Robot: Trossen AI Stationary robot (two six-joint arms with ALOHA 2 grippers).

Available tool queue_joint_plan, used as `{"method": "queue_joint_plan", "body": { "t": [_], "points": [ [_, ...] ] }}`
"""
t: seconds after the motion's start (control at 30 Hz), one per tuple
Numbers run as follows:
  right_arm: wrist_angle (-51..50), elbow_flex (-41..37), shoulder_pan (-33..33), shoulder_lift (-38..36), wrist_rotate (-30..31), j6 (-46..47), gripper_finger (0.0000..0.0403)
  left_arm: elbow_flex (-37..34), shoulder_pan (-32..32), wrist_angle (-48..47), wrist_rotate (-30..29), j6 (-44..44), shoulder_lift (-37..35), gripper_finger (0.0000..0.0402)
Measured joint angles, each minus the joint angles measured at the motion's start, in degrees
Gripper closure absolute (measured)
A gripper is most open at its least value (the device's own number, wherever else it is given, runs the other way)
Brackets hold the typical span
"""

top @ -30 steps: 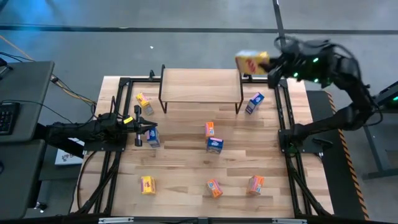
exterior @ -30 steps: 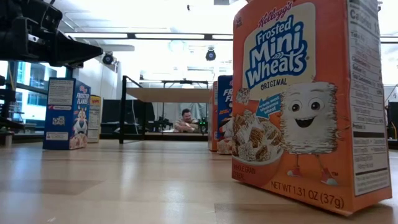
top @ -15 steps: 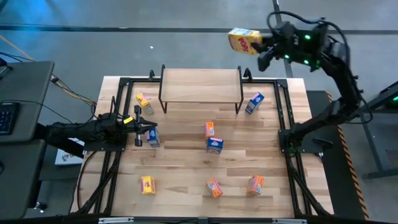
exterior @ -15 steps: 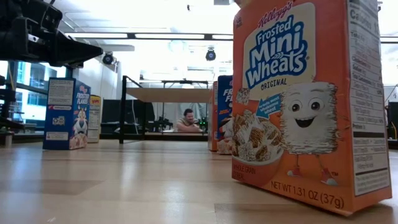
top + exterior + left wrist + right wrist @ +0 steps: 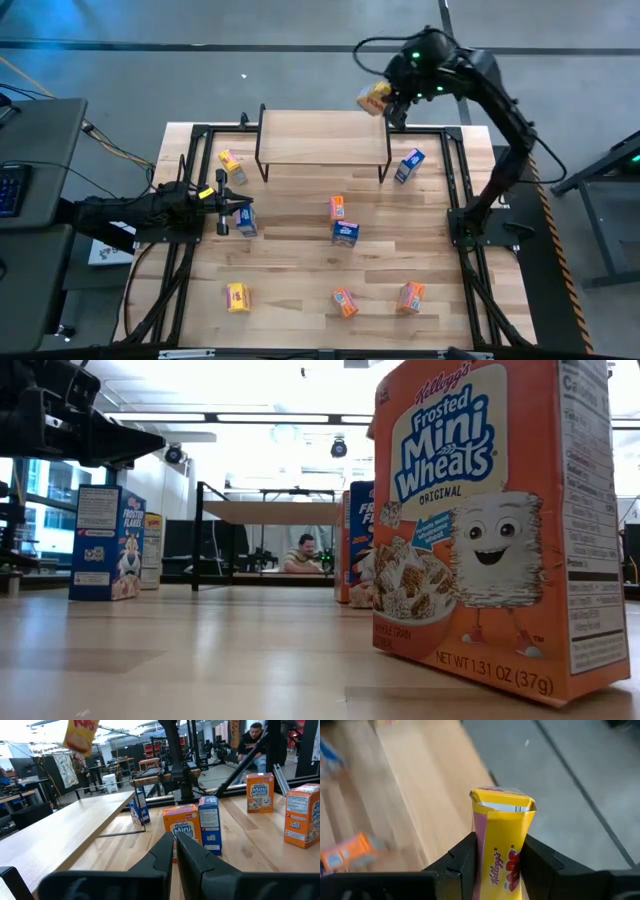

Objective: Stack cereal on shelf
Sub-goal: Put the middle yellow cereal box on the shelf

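One small yellow cardboard cereal box (image 5: 374, 98) sits clamped in the right tool (image 5: 388, 100), up above the light wood plank shelf's (image 5: 322, 136) right end (left tool (image 5: 240, 205) closed, empty, low over the table (image 5: 290, 270)).

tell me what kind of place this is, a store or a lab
Most likely a robotics lab, not a store: two robot arms bolted to a wooden table, more workbenches and metal frames behind, and a person seated at a far bench.

Wooden table (image 5: 300, 290) carries the shelf (image 5: 322, 135) and eight cereal boxes (image 5: 345, 232).
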Motion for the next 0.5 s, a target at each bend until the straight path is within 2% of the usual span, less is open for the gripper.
{"method": "queue_joint_plan", "body": {
  "t": [0.27,0.5],
  "points": [
    [-2.82,0.0,0.04,5.8,0.13,-6.61,0.0284,0.0,0.01,-0.01,0.0,0.0,0.01,0.0387],
    [-3.27,0.0,0.04,9.02,0.39,-16.99,0.0284,0.0,0.02,-0.02,0.0,0.0,0.01,0.0387]
  ]
}}
